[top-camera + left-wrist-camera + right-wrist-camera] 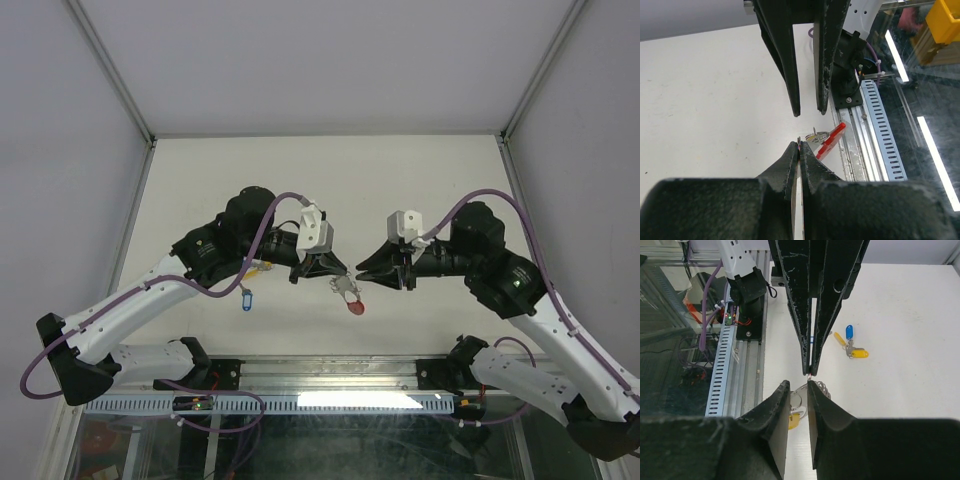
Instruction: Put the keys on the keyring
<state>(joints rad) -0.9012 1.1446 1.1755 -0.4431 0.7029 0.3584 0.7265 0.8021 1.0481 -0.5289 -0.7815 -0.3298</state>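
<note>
White surface (420,170) underneath, the left gripper (799,149) is pinched shut on what looks like the limp, light chain of the keyring (831,140), the right gripper (797,387) slightly open opposite, and the small, slippery keys (859,354) lying nearby seem best gripped by their tags.

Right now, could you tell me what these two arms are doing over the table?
The two grippers face each other tip to tip high above the table. The left gripper is shut, maybe pinching something thin I cannot make out. The right gripper has its jaws slightly apart, nothing visible between them. The red keyring is close by the tips; loose keys with blue and yellow tags lie on the left arm's side.
</note>
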